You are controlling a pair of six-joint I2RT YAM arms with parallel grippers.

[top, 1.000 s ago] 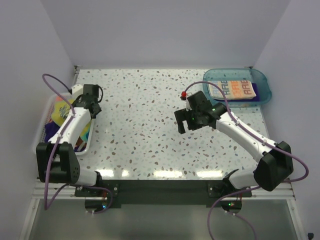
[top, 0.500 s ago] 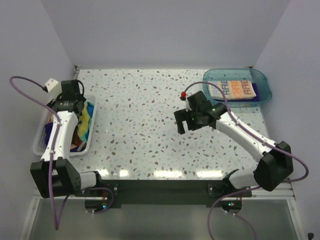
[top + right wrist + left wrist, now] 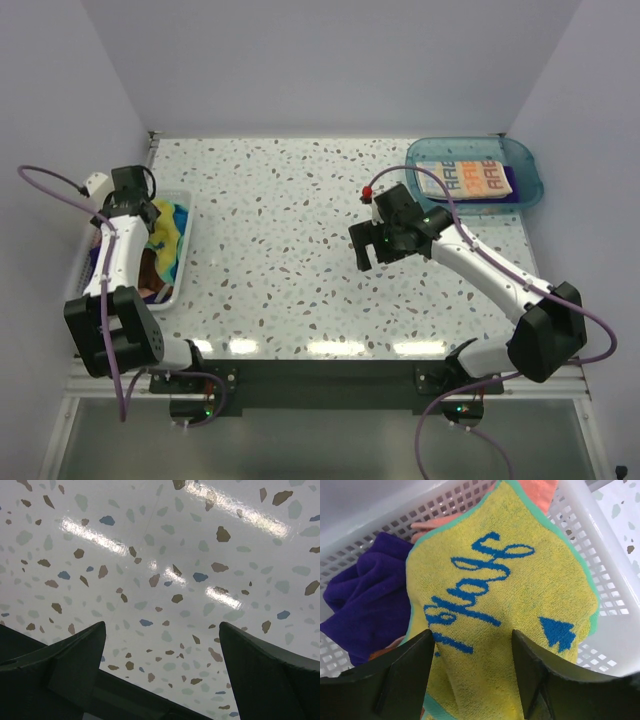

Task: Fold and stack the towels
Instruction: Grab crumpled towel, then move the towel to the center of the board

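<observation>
1. At the table's left edge, a yellow towel (image 3: 520, 595) with green edging and blue lettering lies on top of the heap in the white basket (image 3: 183, 265). It reaches toward the basket's lattice wall.
2. Against one long side of it sits a crumpled purple towel (image 3: 365, 605). An orange-pink towel (image 3: 537, 487) peeks out past the yellow one's far end.
3. The left gripper (image 3: 471, 640) hangs directly over the yellow towel. Its fingers are spread apart with nothing pinched between them. Whether their tips touch the cloth cannot be told.
4. Well apart, at the back right corner, a blue tray (image 3: 525, 160) holds a folded white towel (image 3: 468, 178) with coloured lettering. That towel lies on a dark purple cloth (image 3: 505, 200).
5. Near the tray, the right gripper (image 3: 162, 625) hovers over the bare speckled table (image 3: 290, 230). Its jaws are wide and empty.
</observation>
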